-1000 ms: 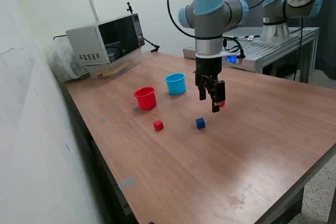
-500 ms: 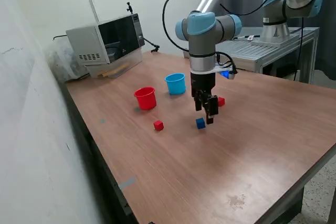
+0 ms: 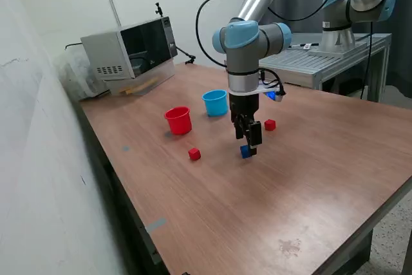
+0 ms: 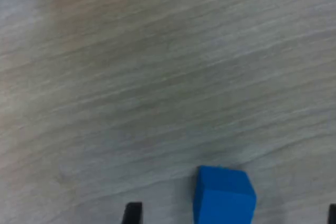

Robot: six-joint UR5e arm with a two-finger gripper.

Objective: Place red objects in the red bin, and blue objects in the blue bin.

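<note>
A dark blue cube (image 3: 244, 153) lies on the wooden table, partly hidden behind my gripper (image 3: 250, 147), which has come down over it. In the wrist view the blue cube (image 4: 224, 198) sits between my two black fingertips (image 4: 133, 213), which stand wide apart and do not touch it. The gripper (image 4: 232, 215) is open. One red cube (image 3: 194, 154) lies toward the exterior view's left of it, another red cube (image 3: 270, 125) behind it. The red cup (image 3: 178, 120) and the light blue cup (image 3: 215, 102) stand upright further back. A second blue cube is not in view.
A microwave (image 3: 129, 53) stands at the table's back corner on the exterior view's left. A second robot arm (image 3: 360, 1) stands on a metal bench (image 3: 322, 62) behind the table. A wall runs along the exterior view's left.
My gripper has moved toward the exterior view's left and down, from near the far red cube to low over the blue cube. The cubes and cups have not moved.
</note>
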